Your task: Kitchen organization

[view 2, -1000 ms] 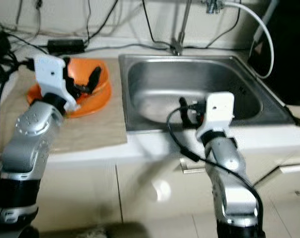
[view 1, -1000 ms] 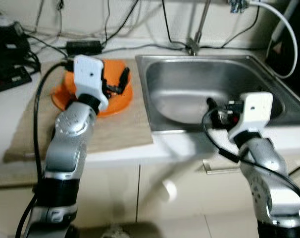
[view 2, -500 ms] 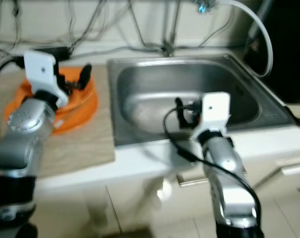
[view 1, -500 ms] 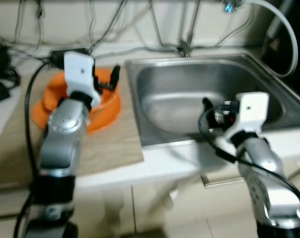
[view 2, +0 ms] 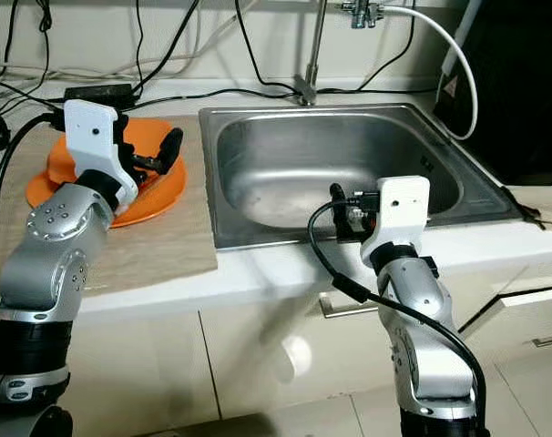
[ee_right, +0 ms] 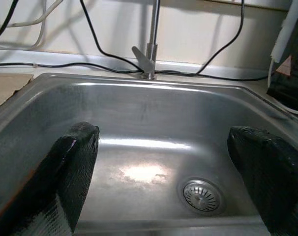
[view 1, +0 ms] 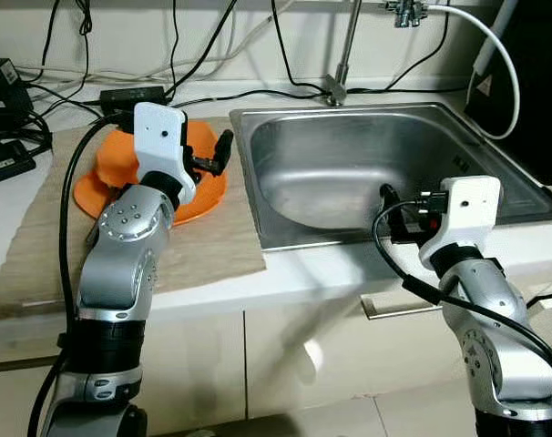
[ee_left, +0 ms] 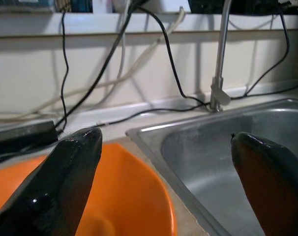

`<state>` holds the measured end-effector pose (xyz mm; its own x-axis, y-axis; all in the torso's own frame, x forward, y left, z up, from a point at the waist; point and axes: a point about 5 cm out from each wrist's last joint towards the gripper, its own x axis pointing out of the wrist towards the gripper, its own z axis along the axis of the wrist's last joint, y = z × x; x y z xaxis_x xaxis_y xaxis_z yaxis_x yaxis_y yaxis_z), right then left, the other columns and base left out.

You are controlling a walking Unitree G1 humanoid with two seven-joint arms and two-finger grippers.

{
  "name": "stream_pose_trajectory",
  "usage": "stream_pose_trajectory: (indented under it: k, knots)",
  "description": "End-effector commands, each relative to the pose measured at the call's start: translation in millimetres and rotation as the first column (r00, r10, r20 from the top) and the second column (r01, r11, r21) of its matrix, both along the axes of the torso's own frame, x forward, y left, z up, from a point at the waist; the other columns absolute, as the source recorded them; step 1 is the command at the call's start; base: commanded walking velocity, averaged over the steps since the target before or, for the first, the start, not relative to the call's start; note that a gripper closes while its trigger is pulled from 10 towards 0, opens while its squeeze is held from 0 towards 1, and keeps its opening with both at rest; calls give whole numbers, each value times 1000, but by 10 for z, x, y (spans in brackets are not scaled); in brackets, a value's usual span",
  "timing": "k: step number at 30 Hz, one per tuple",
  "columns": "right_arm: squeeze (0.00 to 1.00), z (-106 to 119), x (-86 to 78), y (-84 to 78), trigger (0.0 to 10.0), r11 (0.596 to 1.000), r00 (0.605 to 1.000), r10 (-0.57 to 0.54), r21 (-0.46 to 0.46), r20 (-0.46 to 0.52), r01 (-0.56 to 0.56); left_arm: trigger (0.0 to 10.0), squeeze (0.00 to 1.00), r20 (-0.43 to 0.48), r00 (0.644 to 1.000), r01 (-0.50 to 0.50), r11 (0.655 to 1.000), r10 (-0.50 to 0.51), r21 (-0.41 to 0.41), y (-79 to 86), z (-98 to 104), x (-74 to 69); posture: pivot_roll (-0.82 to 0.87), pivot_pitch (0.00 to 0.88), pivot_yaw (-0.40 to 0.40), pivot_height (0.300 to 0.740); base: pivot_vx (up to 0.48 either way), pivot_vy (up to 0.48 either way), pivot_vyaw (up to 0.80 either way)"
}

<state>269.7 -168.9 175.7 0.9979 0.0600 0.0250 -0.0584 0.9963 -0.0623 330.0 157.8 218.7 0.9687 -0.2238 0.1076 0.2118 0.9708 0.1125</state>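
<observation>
I held my left gripper over the orange bowl, jaws spread and empty; right gripper, likewise spread, faced the sink. Next I judged: grasp the bowl.

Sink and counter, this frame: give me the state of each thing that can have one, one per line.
Sink: basin empty and dry-looking, drain open.
Faucet: no water running.
Orange bowl: upright on the mat, nothing seen inside.
Mat: lying flat on the counter, left of the sink.
Left tool: open, empty, held over the orange bowl's rim.
Right tool: open, empty, at the sink's front edge.
</observation>
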Motion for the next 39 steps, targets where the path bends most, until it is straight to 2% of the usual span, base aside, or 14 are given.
stream_pose_trajectory:
  k: [1, 6, 15, 17, 18, 19, 20, 21, 22, 23, 24, 30, 32, 39]
  knots:
    - [0, 23, 26, -55, 10000, 1000, 1000, -12, 3, 2, 12, 10000, 0, -3, 1000, -1, 1000, 1, -4, -1, 52, 33, -11, 26, -28, 740, 0, 0, 0]
    - [0, 27, 35, -59, 10000, 1000, 1000, -8, 3, 2, 8, 10000, 0, -26, 997, -72, 997, 71, -29, 125, 64, 76, -9, 30, -31, 740, 0, 0, 0]
    - [0, 12, 29, -24, 10000, 1000, 1000, 3, 9, -4, -3, 10000, 0, -22, 996, -90, 996, 89, -11, 162, 58, 66, -8, 34, -32, 740, 0, 0, 0]
    - [0, 13, 22, -19, 10000, 1000, 1000, 6, 13, -6, -6, 10000, 0, -44, 988, -147, 988, 145, -45, 350, 76, 95, -10, 34, -32, 740, 0, 0, 0]
    - [0, 13, 22, -19, 10000, 1000, 1000, 6, 13, -6, -6, 10000, 0, -44, 988, -147, 988, 145, -45, 350, 76, 95, -10, 34, -32, 740, 0, 0, 0]
    - [0, 14, 19, -21, 10000, 1000, 1000, 7, 11, -7, -7, 10000, 686, -55, 990, -131, 989, 127, -65, 422, 88, 98, -13, 36, -32, 740, 0, 0, 0]
    - [0, 16, 17, -24, 10000, 1000, 1000, 8, 11, -6, -8, 10000, 1000, -63, 992, -113, 990, 108, -88, 465, 97, 96, -13, 37, -32, 740, 0, 0, 0]
    - [0, 21, 10, -27, 10000, 1000, 1000, 26, 11, -7, -26, 10000, 1000, -95, 988, -135, 975, 120, -174, 665, 153, 109, -13, 38, -32, 740, 0, 0, 0]
    - [0, 21, 10, -27, 10000, 1000, 1000, 26, 11, -7, -26, 10000, 1000, -95, 988, -135, 975, 120, -174, 665, 153, 109, -13, 38, -32, 740, 0, 0, 0]
    - [0, 26, 5, -18, 10000, 998, 998, 56, 14, -8, -55, 10000, 1000, -122, 983, -160, 957, 134, -241, 808, 205, 116, -14, 39, -31, 740, 0, 0, 0]
    - [0, 31, 2, -8, 10000, 997, 997, 76, 8, -6, -76, 10000, 1000, -126, 982, -168, 954, 140, -250, 871, 229, 117, -14, 39, -31, 740, 0, 0, 0]
    - [0, 60, -1, 18, 10000, 989, 989, 148, 13, -5, -148, 10000, 1000, -217, 963, -215, 938, 158, -271, 1146, 273, 125, -12, 42, -31, 740, 0, 0, 0]
    - [0, 71, -4, 32, 10000, 982, 982, 187, 12, -10, -187, 10000, 1000, -277, 947, -241, 931, 164, -273, 1256, 266, 135, -9, 44, -29, 740, 0, 0, 0]
    - [0, 36, -40, 75, 10000, 973, 972, 233, 6, -30, -232, 10000, 1000, -381, 912, -253, 937, 148, -240, 1364, 193, 178, -7, 44, -25, 740, 0, 0, 0]
